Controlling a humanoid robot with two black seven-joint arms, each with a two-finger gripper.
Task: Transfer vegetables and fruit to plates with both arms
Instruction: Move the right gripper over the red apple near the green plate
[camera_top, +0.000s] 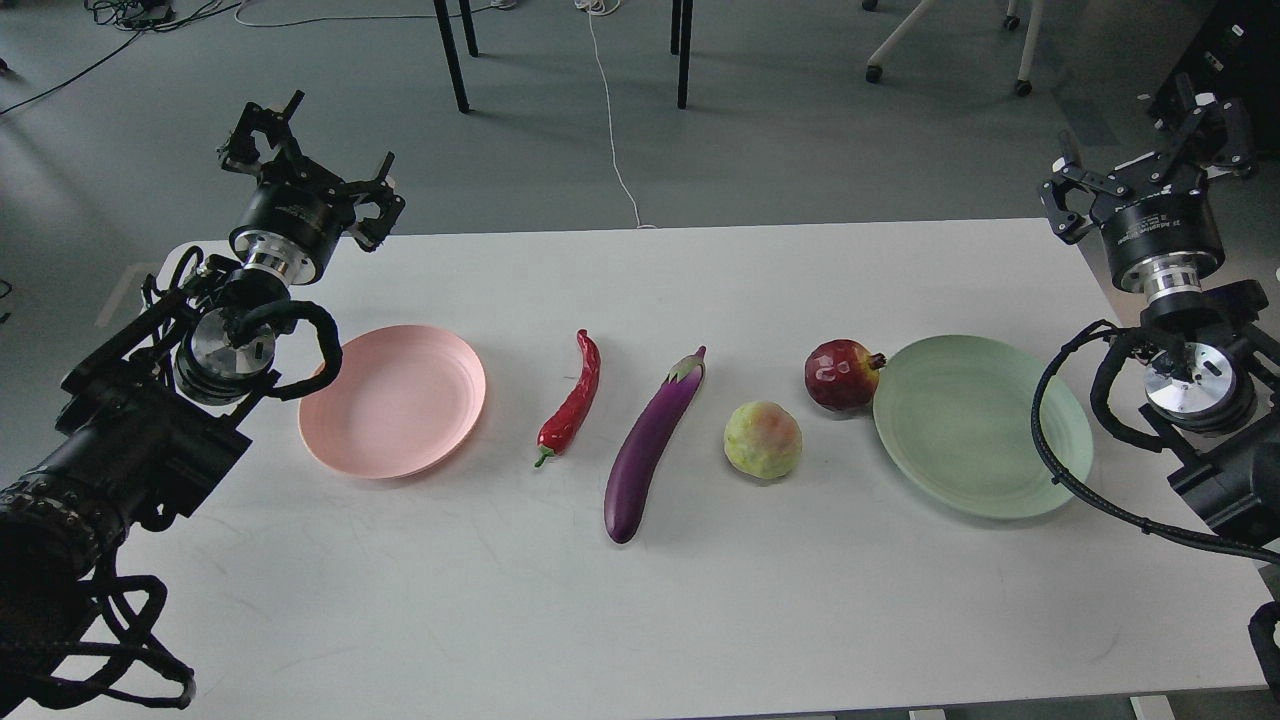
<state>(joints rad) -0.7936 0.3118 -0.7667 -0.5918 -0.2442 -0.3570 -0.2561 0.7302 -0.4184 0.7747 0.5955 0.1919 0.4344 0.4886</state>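
Looking down at the white counter (640, 620), we find all four items lying in a loose row across its middle, none yet on a plate. The pink plate (392, 400) sits toward the left edge and the mint green plate (985, 430) toward the right edge, each on the side of the arm that can reach it, which suggests a split of the work.

The red chili pepper (572, 400) lies nearest the pink plate, apart from it, stem pointing toward the near edge. Just beside it on the right lies the eggplant (650, 445), tilted, cap toward the far edge. So the two vegetables seem meant for our left arm and the pink plate.

The yellow-green fruit (763, 440) rests right of the eggplant, and the pomegranate (843, 374) sits behind it, its crown tip touching or nearly touching the green plate's rim. Both fruits look suited to our right arm.

Our left gripper (308, 175) hovers above the far left corner, fingers spread and holding nothing. Our right gripper (1150, 160) hangs beyond the far right corner, also released and empty. Both sit raised and well apart from the items, keeping the row unobstructed; we judge the transfer has not started.
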